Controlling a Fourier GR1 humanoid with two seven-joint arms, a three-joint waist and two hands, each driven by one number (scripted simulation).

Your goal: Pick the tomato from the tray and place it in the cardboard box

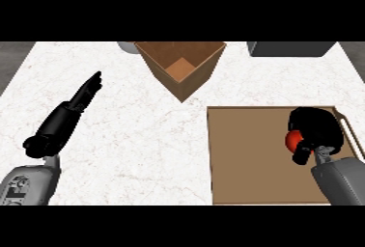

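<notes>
My R hand (314,128): fingers curled round tomato (293,140) over tray (249,159), 4 o'clock; tomato's long axis can't tell, mostly hidden. L hand (87,91), 9 o'clock: fingers straight, empty. Open cardboard box (180,67), 12 o'clock.

1. Light lies bright and even across the pale counter (135,140), edge to edge.
2. The cardboard box (206,62) is dimmer inside; its left inner wall is darker than its floor.
3. The tray (249,164) is a flat, uniform brown.
4. The left hand (87,91) and right hand (314,126) read near-solid black; the tomato (292,141) shows saturated red against the right hand.
</notes>
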